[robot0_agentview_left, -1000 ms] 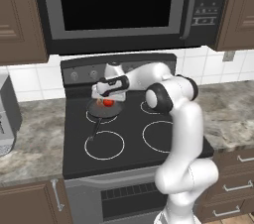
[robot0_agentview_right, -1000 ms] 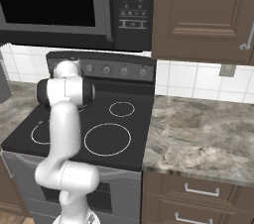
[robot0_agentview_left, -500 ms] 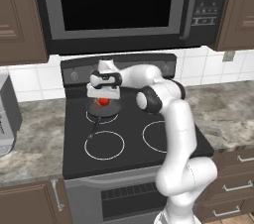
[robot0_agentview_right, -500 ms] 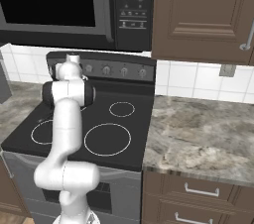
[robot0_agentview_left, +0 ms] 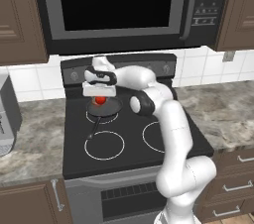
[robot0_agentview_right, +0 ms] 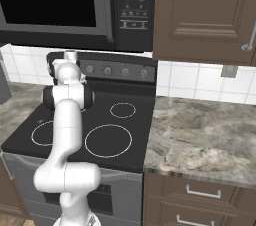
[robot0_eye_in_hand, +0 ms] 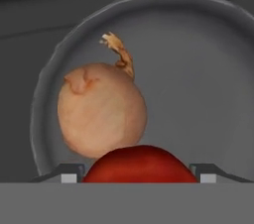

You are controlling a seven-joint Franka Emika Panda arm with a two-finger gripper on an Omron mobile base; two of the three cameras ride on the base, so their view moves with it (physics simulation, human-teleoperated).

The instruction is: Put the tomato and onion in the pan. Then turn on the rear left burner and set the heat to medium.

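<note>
The black pan (robot0_agentview_left: 117, 108) sits at the rear left of the stovetop, its thin handle (robot0_agentview_left: 93, 129) pointing to the front. It covers most of the rear left burner. My gripper (robot0_agentview_left: 100, 97) hangs just over the pan, pointing down, with the red tomato (robot0_agentview_left: 100, 100) between its fingers. In the hand view the tomato (robot0_eye_in_hand: 139, 166) fills the gap between the two fingertips of my gripper (robot0_eye_in_hand: 139, 174). Behind it the tan onion (robot0_eye_in_hand: 101, 116) lies on the pan's grey floor (robot0_eye_in_hand: 198, 84), left of centre.
Three other white burner rings show on the black glass: front left (robot0_agentview_left: 104, 145), front right (robot0_agentview_right: 108, 140) and rear right (robot0_agentview_right: 123, 110). A row of knobs (robot0_agentview_right: 107, 71) runs along the stove's back panel. Stone counters flank the stove, and a microwave hangs above it.
My hand has shifted slightly left and turned to point straight down over the pan, carrying the tomato with it. The pan has stayed put.
</note>
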